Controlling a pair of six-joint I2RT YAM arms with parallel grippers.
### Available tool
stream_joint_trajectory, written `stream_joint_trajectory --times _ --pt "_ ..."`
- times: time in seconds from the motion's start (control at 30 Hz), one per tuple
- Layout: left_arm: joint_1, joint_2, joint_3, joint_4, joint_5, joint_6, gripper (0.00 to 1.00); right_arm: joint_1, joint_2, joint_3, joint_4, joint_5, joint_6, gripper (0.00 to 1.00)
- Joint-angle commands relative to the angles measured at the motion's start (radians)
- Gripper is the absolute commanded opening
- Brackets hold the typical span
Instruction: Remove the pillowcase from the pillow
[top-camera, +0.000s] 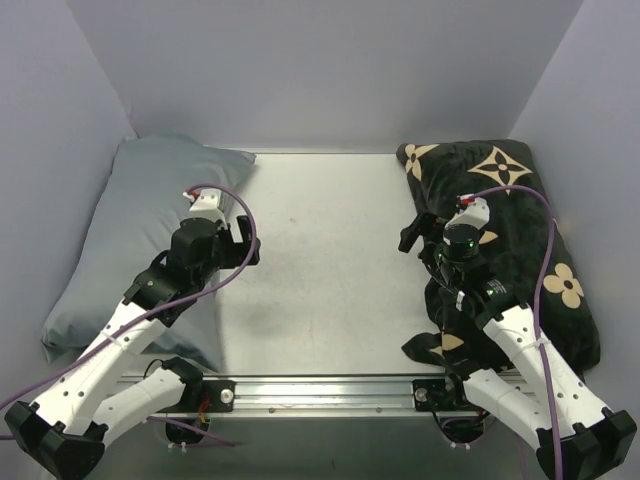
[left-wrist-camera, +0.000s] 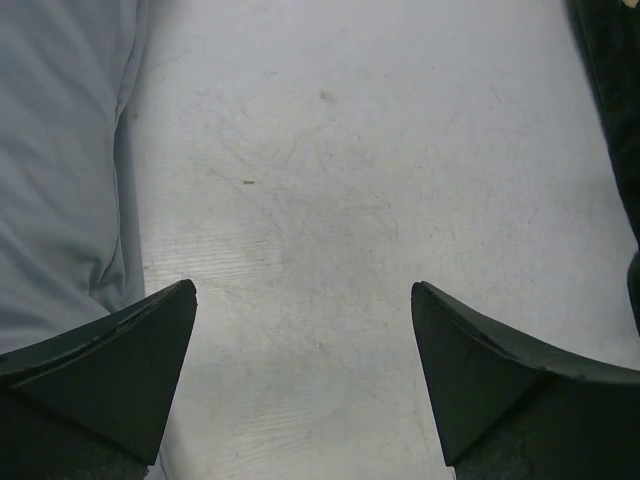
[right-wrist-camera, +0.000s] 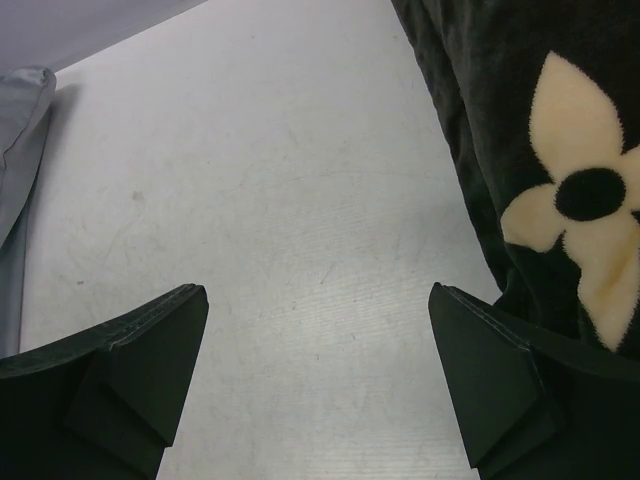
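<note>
L arm bent fwd over inner edge of pillowcase (top-camera: 120, 240). L fingers (left-wrist-camera: 110, 370) spread wide, holding nothing, above bare desk (top-camera: 330, 250). R arm mirrors it beside black cushion (top-camera: 520, 230). R fingers (right-wrist-camera: 120, 380) also wide apart, empty. Pillowcase lies at desk's left side, plump, pillow inside hidden. Wrist views show fine desk scratches; top view doesn't.

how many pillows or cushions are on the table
2. One in the blue-grey pillowcase at the left, partly under the left arm; the black cushion with tan motifs at the right, partly under the right arm. No others show.
</note>
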Motion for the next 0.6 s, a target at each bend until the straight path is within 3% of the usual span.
stream_joint_trajectory --times 0.0,0.17,0.23,0.5,0.57 --pt "0.007 -0.026 0.014 0.004 -0.030 0.011 0.97 0.006 -0.014 0.003 0.018 -0.004 -0.012 1.00" --pt "0.025 0.022 0.074 -0.025 -0.194 -0.004 0.97 0.004 0.011 0.024 0.009 -0.027 -0.017 1.00" --pt "0.053 0.104 0.170 -0.062 -0.269 -0.017 0.98 0.006 0.041 0.032 0.022 -0.065 -0.014 1.00" --pt "0.356 0.380 0.451 -0.130 -0.443 -0.029 0.98 0.032 0.190 0.121 0.027 -0.196 0.038 1.00" --pt "0.413 0.448 0.505 -0.120 -0.420 0.000 0.98 0.047 0.209 0.135 0.027 -0.208 0.040 1.00"
